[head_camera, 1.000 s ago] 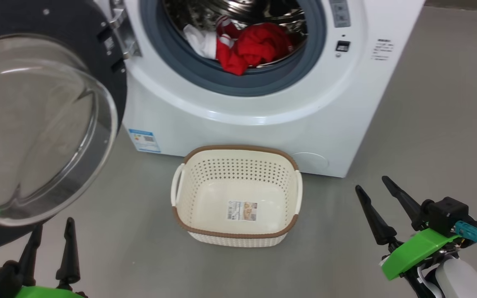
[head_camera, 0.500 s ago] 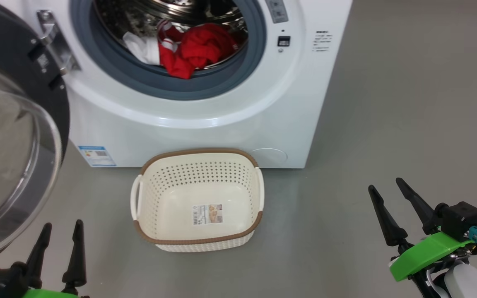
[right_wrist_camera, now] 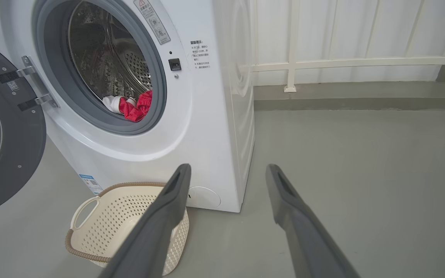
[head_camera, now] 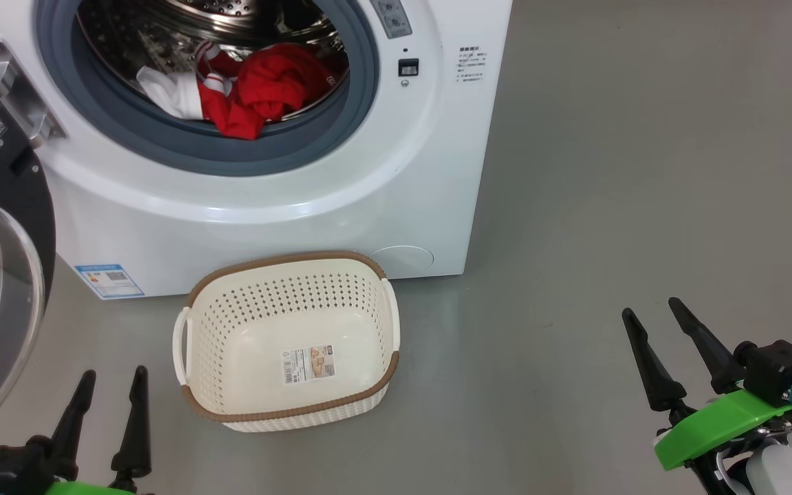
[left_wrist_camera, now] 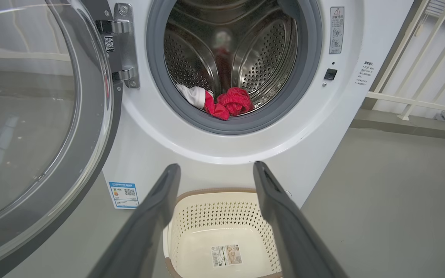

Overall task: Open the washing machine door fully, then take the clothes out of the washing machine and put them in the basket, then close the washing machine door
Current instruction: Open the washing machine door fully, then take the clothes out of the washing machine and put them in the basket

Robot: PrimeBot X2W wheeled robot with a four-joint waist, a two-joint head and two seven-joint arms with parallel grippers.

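Clothes (head_camera: 251, 96) of bright red fabric lie inside white box-shaped washing machine (head_camera: 265, 206), upper left; round black-rimmed glass door (head_camera: 11, 192) swung wide at left edge. Cream perforated plastic basket (head_camera: 286, 258) sits just below, likely for a short drop. Left gripper (head_camera: 113, 372) and right gripper (head_camera: 650, 307), bottom corners, splayed, empty.

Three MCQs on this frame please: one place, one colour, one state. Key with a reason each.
1. Where is the basket? A) on the floor, in front of the washing machine B) on a shelf C) on a table
2. Main colour of the clothes? A) blue B) red C) green
3. The washing machine door is: A) shut B) open C) taken off
Key: 1 A, it sits on the floor below the opening; 2 B, red fabric lies in the drum; 3 B, it hangs aside on its hinge.
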